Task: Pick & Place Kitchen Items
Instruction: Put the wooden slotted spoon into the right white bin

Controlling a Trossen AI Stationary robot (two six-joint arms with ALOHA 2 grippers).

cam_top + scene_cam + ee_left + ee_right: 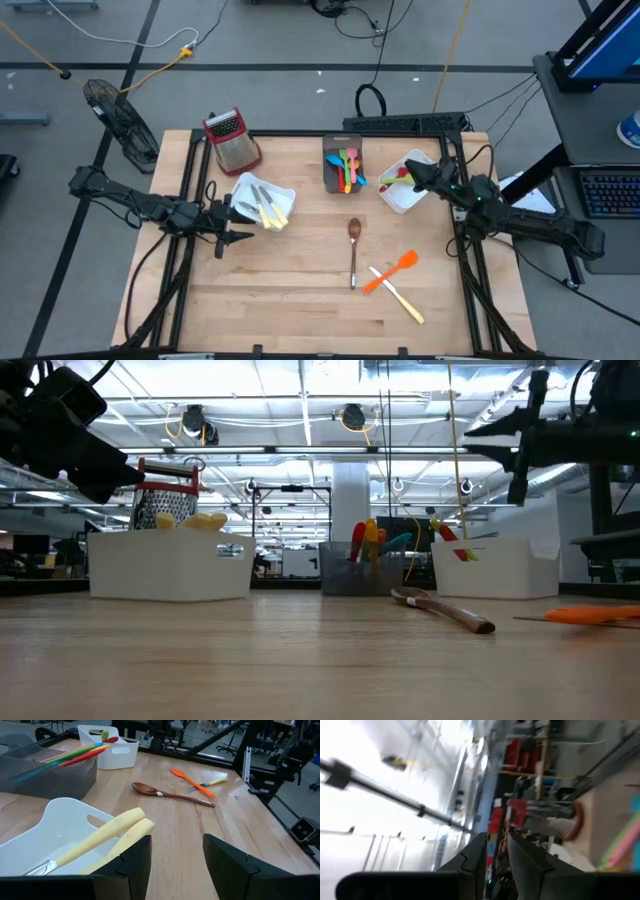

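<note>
- High view: the left claw (238, 224) is held parted and empty at 9 o'clock, beside the white bin (284, 196) of cream-handled cutlery (268, 210).
- The right claw (413, 176) is seen nearly clenched, empty, above another white bin (407, 199) at 2 o'clock.
- The wooden spoon (353, 250) and orange spatula (392, 270) are left on the tabletop (300, 300).

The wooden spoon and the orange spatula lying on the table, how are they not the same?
The wooden spoon is brown with a rounded bowl; the orange spatula is bright orange with a flat blade. The wooden spoon lies alone, running straight toward the table's front edge; the orange spatula lies slanted, crossed with a cream-handled knife. Both lie flat on the bare table, outside the bins.
</note>
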